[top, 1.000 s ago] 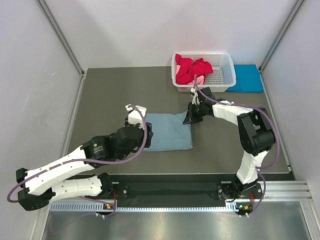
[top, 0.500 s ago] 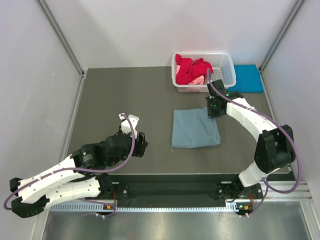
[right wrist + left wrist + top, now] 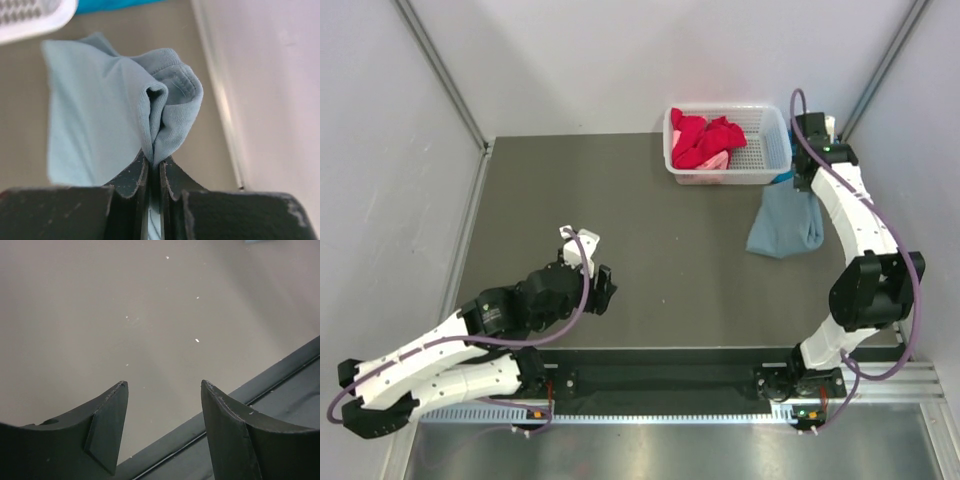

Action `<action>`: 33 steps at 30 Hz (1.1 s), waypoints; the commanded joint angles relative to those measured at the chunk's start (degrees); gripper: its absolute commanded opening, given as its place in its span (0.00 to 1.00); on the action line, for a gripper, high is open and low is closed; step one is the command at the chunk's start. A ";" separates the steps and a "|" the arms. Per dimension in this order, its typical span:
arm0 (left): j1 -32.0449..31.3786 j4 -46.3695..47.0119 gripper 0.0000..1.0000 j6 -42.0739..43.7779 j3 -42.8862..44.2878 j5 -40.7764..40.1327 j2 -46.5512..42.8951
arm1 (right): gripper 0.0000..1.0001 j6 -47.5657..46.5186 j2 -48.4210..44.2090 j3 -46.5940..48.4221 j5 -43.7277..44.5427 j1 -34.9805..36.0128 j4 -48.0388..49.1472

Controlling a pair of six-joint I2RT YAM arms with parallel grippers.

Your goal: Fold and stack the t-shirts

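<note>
1. You are looking steeply down from above and behind the arms, with the table (image 3: 620, 200) filling mid-frame and the bases lying along the bottom edge.
2. Your left wrist camera is facing bare tabletop from close by, the left gripper (image 3: 164, 387) framing the bottom edge and the front rail (image 3: 260, 385) crossing lower right.
3. Your right wrist camera is peering tight past the right gripper (image 3: 154, 162) at the grey-blue t-shirt (image 3: 95, 110), which the top view is showing at right.

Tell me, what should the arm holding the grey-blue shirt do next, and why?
Probably move the grey-blue shirt over the turquoise shirt beside the basket and lower it there. The right gripper is shut on the folded shirt's edge, and the turquoise one lies just beyond it, so stacking looks like the next step.
</note>
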 commanded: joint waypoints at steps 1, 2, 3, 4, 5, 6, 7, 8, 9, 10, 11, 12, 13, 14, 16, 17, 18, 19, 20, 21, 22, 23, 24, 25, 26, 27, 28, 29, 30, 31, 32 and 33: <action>1.41 0.56 0.66 2.11 2.32 -1.02 2.75 | 0.00 -6.88 0.35 10.15 4.87 -2.72 -0.28; 2.11 -0.31 0.66 1.93 3.28 -0.50 3.89 | 0.00 -10.20 1.05 12.27 4.61 -3.25 -0.71; 2.90 -1.10 0.65 1.85 4.25 0.29 6.16 | 0.00 -11.10 2.54 14.64 4.26 -4.30 -0.98; 4.30 -1.63 0.65 2.11 5.30 0.91 6.97 | 0.00 -11.90 3.16 18.58 4.00 -4.83 -1.16; 4.75 -1.72 0.65 2.20 5.40 1.69 7.58 | 0.00 -13.38 3.60 20.18 3.30 -5.18 -1.07; 5.28 -1.38 0.65 2.28 5.40 2.22 8.46 | 0.00 -14.27 4.30 21.68 1.38 -5.62 -0.98; 6.59 -0.33 0.65 2.63 4.88 3.19 8.90 | 0.00 -15.49 4.40 23.43 -0.64 -5.63 -0.37; 7.56 0.03 0.65 2.64 4.61 4.15 9.26 | 0.00 -17.33 4.31 23.62 -1.36 -5.63 1.81; 8.52 0.38 0.65 2.64 4.61 6.77 10.22 | 0.00 -17.96 4.40 24.15 -1.80 -5.54 2.53; 10.45 0.73 0.65 2.64 4.52 8.11 10.66 | 0.00 -18.93 4.31 25.02 -2.76 -5.62 3.14; 11.34 1.52 0.64 2.81 4.35 9.34 11.01 | 0.00 -20.41 4.31 25.03 -2.69 -5.63 5.32; 12.04 1.61 0.64 2.90 4.26 11.09 11.80 | 0.00 -20.60 4.66 25.55 -2.68 -5.63 5.78; 13.35 1.88 0.64 3.16 4.17 11.80 12.16 | 0.00 -20.60 5.10 27.65 -3.73 -7.37 5.87; 13.98 2.23 0.64 3.34 4.17 12.59 12.51 | 0.00 -21.13 6.06 28.80 -6.70 -7.82 6.22; 15.38 2.49 0.63 3.69 4.35 14.44 13.30 | 0.00 -22.44 6.77 31.25 -9.35 -8.00 7.80; 15.82 2.67 0.63 3.78 4.35 14.88 13.56 | 0.00 -22.89 7.99 32.40 -11.80 -8.09 8.33; 16.52 3.02 0.63 3.78 4.26 15.23 14.00 | 0.00 -23.33 8.52 33.72 -12.70 -8.09 8.86; 16.79 3.19 0.63 3.69 4.26 15.93 14.09 | 0.00 -23.42 9.40 36.86 -13.23 -8.09 9.04; 17.06 3.28 0.63 3.60 4.26 16.38 14.44 | 0.00 -23.77 10.62 38.38 -14.80 -8.09 9.04; 17.49 3.81 0.63 3.43 4.00 16.73 14.71 | 0.00 -24.47 10.90 39.52 -16.47 -8.09 9.99; 17.58 3.90 0.63 3.25 3.82 17.17 14.97 | 0.00 -24.99 10.73 39.88 -17.61 -8.09 11.48; 17.67 4.07 0.63 3.08 3.64 17.43 15.23 | 0.00 -25.17 10.29 39.88 -20.24 -8.09 12.63; 18.02 4.08 0.63 2.73 3.38 17.70 15.32 | 0.00 -25.35 10.20 39.71 -21.22 -8.09 13.68; 18.20 4.42 0.63 2.55 3.20 17.96 15.41 | 0.00 -25.44 10.11 40.32 -22.10 -8.09 15.17; 18.20 4.51 0.63 2.37 3.12 18.22 15.50 | 0.00 -24.83 10.37 40.85 -23.24 -8.09 15.54; 18.46 4.78 0.63 2.11 2.94 18.40 15.67 | 0.00 -24.48 10.55 41.29 -23.77 -8.09 16.15; 18.55 5.04 0.63 2.02 2.85 18.49 15.85 | 0.00 -23.95 10.55 41.90 -24.39 -8.09 16.59; 18.64 5.22 0.63 2.02 2.85 18.58 16.02 | 0.00 -22.99 10.72 41.91 -26.57 -8.17 17.64; 18.81 5.30 0.62 1.93 2.94 18.58 16.46 | 0.00 -22.46 10.81 41.91 -27.81 -8.09 18.00; 18.82 5.74 0.62 1.85 2.94 18.58 16.81 | 0.00 -21.15 10.99 42.08 -28.69 -8.09 18.26; 18.90 5.92 0.62 1.93 3.03 18.75 17.34 | 0.00 -20.44 11.16 42.00 -30.09 -8.09 19.05; 19.16 6.18 0.62 1.67 3.11 18.75 17.69 | 0.00 -19.65 11.25 41.99 -30.19 -8.09 19.58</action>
